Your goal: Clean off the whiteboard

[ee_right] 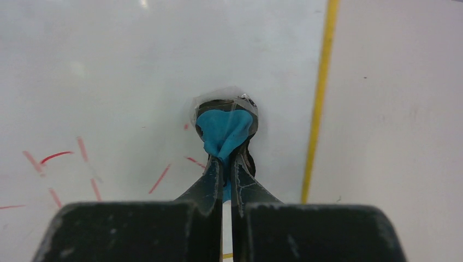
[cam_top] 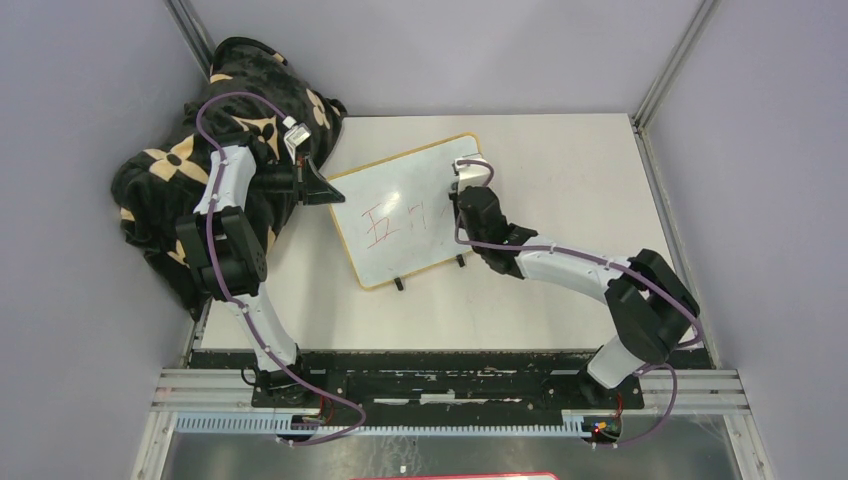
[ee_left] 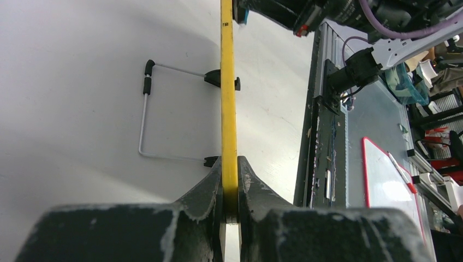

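Yellow-framed and thin, the whiteboard [cam_top: 405,210] sits on the table [cam_top: 580,170] just beside the blanket [cam_top: 200,170]. It looks light, stiff and slick-faced, so I'd hold it by the frame [ee_left: 228,109]. My left claw [ee_left: 230,180] is pinched tight on the frame edge nearest the blanket. My right claw [ee_right: 224,164], clamped on a blue wiper [ee_right: 224,128], presses the face farther from the blanket. Red strokes [cam_top: 400,222], possibly Chinese characters, aren't legible to me.

A white table [cam_top: 570,180] carries the whiteboard [cam_top: 400,205], which we see resting askew left of its middle, red characters [cam_top: 385,228] on its face and two black feet [cam_top: 398,285] at its near edge. A black-and-tan flowered blanket [cam_top: 165,175] is heaped over the far left corner.
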Tool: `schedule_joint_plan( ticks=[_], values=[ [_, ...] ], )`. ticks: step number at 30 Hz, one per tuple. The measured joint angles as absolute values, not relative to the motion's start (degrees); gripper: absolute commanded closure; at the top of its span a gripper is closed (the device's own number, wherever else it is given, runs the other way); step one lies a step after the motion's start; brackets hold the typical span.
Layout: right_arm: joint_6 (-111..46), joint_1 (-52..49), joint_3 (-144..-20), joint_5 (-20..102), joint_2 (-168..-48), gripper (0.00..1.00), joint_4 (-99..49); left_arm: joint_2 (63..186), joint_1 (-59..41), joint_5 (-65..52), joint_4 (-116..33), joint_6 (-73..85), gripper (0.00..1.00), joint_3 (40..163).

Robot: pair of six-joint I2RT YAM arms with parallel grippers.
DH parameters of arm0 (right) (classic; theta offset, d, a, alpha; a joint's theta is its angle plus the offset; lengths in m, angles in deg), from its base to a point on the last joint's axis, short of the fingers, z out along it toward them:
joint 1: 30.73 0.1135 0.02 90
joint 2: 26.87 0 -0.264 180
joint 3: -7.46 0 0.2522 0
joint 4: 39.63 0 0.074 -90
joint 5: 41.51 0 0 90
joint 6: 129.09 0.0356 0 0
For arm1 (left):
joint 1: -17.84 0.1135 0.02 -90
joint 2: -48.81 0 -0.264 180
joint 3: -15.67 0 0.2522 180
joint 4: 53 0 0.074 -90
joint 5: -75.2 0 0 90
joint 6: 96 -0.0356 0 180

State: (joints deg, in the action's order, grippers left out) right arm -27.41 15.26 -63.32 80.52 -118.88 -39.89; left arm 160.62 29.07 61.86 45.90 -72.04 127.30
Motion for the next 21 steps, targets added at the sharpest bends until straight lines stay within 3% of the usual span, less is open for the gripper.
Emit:
schedule_joint_plan(
  ticks=[10,21],
  values=[
    [-26.9,12.7,-61.8,79.8,-117.8,0.99,-40.1,160.6,29.0,61.9,46.0,-72.0,0.97,127.3],
    [-27.6,24.6,-73.4,80.0,-126.6,0.99,-38.0,160.6,29.4,61.6,46.0,-72.0,0.97,127.3]
  ],
)
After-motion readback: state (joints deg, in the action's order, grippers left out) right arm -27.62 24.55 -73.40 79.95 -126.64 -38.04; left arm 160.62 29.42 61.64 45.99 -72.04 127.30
